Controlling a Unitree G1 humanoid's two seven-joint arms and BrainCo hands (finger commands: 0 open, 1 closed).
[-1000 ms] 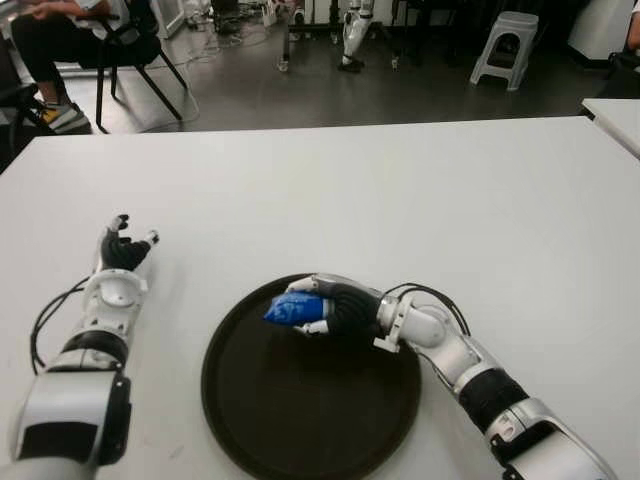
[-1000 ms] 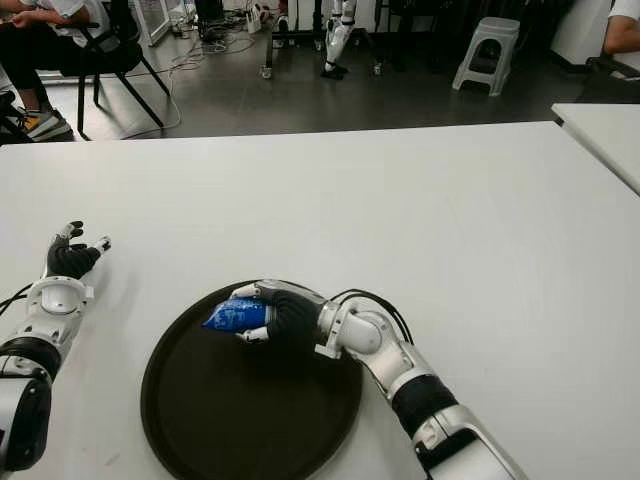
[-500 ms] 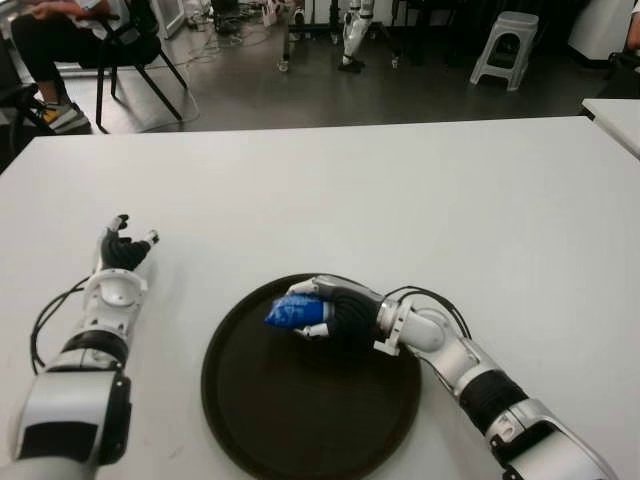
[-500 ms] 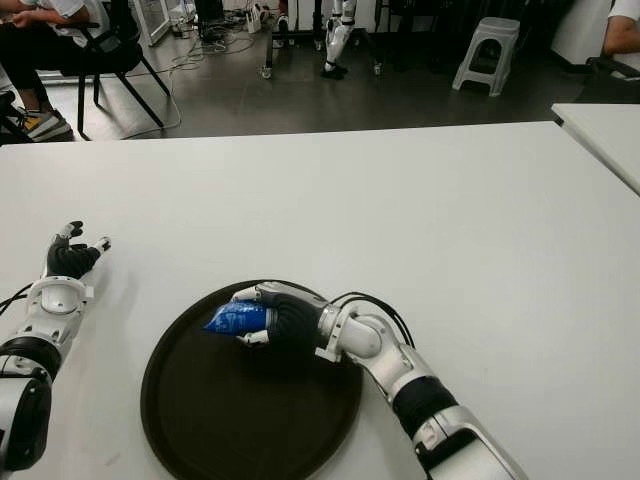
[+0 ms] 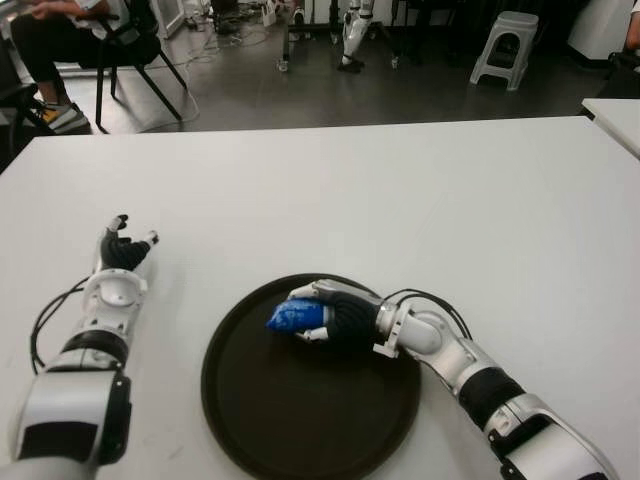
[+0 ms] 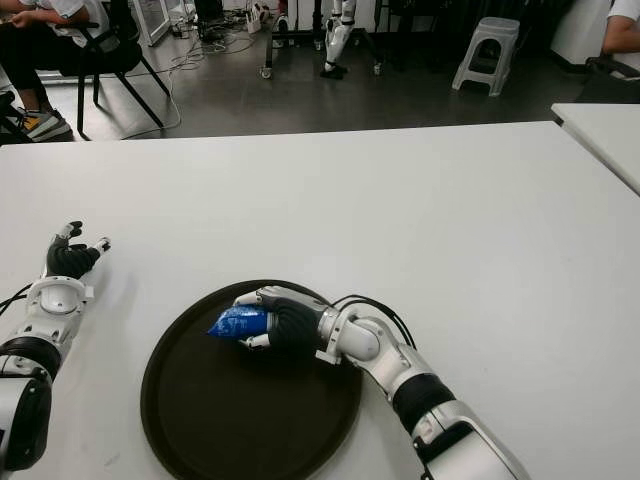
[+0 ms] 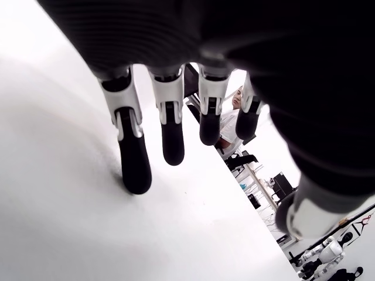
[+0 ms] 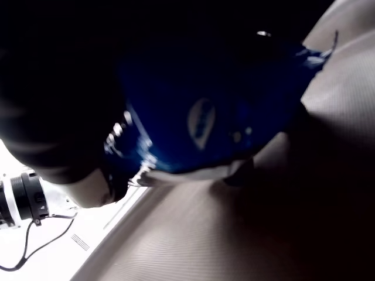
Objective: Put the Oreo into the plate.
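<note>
- The right hand [image 5: 335, 315] has its fingers wrapped around the blue Oreo pack [image 5: 295, 316], and grips it over the far part of the dark round plate [image 5: 250, 430].
- The pack sticks out of the fist toward the robot's left, its long axis running roughly left to right across the plate and lying close to level.
- The right wrist view shows the blue wrapper [image 8: 222, 111] held tight in the palm with the ribbed plate surface [image 8: 246, 234] just under it; whether the pack actually touches the plate cannot be told.
- The relation that matters for the coming move is vertical: the pack lies inside the plate's rim and low over it, so the judgement is that the carry is done and only the release remains.
- Opening the fingers should let the pack settle on its long side; since it hangs nearer the far rim than the middle, a roll toward that edge is the likely risk.
- The left hand [image 5: 123, 252] shows on the white table [image 5: 420, 190] well to the left of the plate, fingers loosely spread and holding nothing; the left wrist view shows the fingertips [image 7: 136, 172] at the table surface.
- The right hand alone is at work, and the left is far from the pack.
</note>
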